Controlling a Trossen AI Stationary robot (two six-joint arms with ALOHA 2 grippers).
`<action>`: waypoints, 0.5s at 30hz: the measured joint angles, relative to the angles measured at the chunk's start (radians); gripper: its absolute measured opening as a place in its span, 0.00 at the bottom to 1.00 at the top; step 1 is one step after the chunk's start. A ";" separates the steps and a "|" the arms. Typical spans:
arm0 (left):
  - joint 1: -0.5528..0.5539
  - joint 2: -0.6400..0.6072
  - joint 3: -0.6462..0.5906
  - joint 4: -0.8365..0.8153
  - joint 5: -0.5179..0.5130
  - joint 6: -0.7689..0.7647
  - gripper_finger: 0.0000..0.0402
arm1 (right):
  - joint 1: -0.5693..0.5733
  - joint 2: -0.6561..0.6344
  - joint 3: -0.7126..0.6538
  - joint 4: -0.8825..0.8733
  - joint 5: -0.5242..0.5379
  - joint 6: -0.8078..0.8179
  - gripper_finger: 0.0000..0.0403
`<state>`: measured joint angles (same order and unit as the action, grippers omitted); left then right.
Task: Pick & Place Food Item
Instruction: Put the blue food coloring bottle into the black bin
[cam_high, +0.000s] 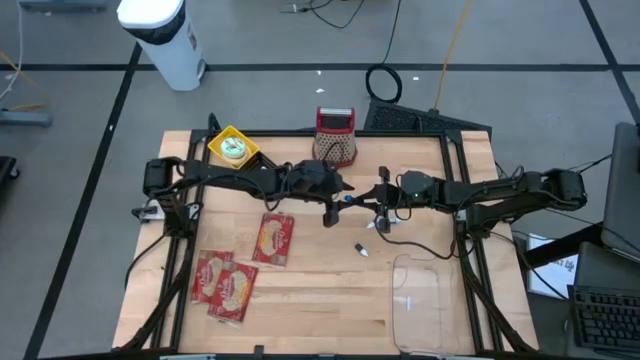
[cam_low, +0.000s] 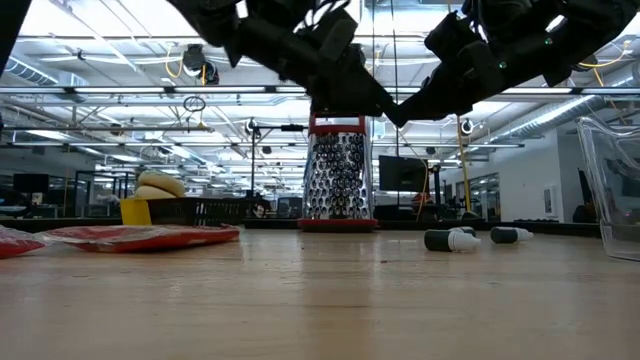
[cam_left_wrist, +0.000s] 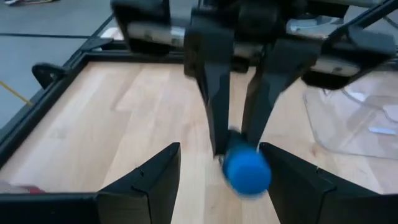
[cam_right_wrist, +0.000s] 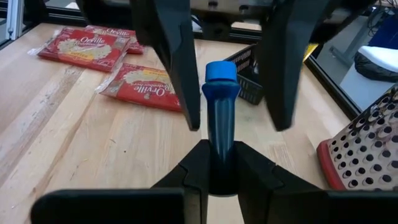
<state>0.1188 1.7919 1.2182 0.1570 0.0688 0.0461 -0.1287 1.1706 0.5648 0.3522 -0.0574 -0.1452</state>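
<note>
Mid-table handover: right gripper (cam_right_wrist: 217, 171) clamped on blue-capped marker (cam_right_wrist: 219, 118), presenting cap outward. Left gripper (cam_left_wrist: 217, 177) spread around it, not yet closed. Popcorn packets (cam_high: 232, 275) lying untouched, near left.

both arms are matte black and chunky-jointed. the left arm (cam_high: 235, 178) and right arm (cam_high: 500, 190) run in from the frame's sides, thin black cables trailing along them. each gripper ends in two flat, tapering black fingers (cam_right_wrist: 177, 56).
</note>
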 joint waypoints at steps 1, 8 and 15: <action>0.000 0.003 0.022 -0.025 0.000 0.005 0.54 | 0.000 0.000 0.000 0.000 0.000 0.000 0.11; 0.004 0.000 0.046 -0.110 0.000 0.024 0.54 | 0.000 0.000 0.000 -0.005 0.000 -0.002 0.11; 0.005 -0.002 0.046 -0.145 0.000 0.020 0.54 | 0.000 0.000 0.000 -0.005 0.000 -0.006 0.11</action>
<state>0.1238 1.7901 1.2640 0.0116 0.0688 0.0657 -0.1291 1.1706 0.5648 0.3472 -0.0576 -0.1510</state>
